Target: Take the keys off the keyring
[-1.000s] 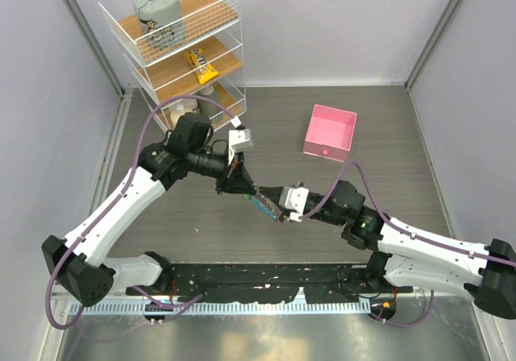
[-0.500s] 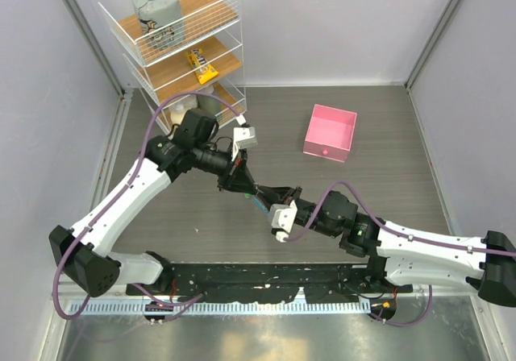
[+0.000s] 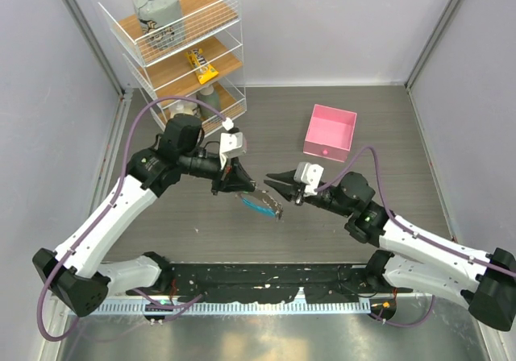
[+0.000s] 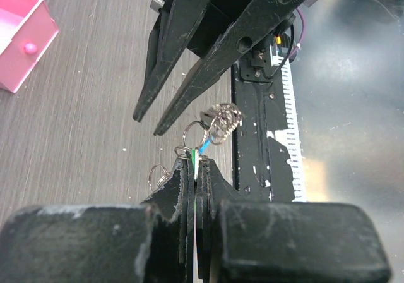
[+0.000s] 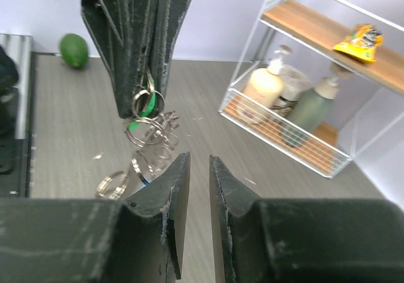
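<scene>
My left gripper [image 3: 235, 182] is shut on the green-headed key [image 4: 195, 161], which shows only as a thin green edge between its fingertips. The keyring [image 3: 260, 204], with its silvery rings [image 4: 219, 121] and blue strip [image 3: 256, 205], hangs from that key above the table. In the right wrist view the left gripper [image 5: 140, 87] hangs from the top, with the green key head [image 5: 144, 111] and rings [image 5: 151, 139] below it. My right gripper [image 3: 272, 180] is open with a narrow gap and empty [image 5: 197, 164], just right of the hanging keyring and not touching it.
A pink square box [image 3: 330, 133] sits at the back right. A white wire shelf rack [image 3: 179, 47] with bottles [image 5: 285, 93] and a yellow packet stands at the back left. A green avocado [image 5: 74, 49] lies far off on the table.
My right gripper, which was at the hanging keyring, has drawn back to the right, apart from it. My left gripper has shifted slightly up, still holding the key.
</scene>
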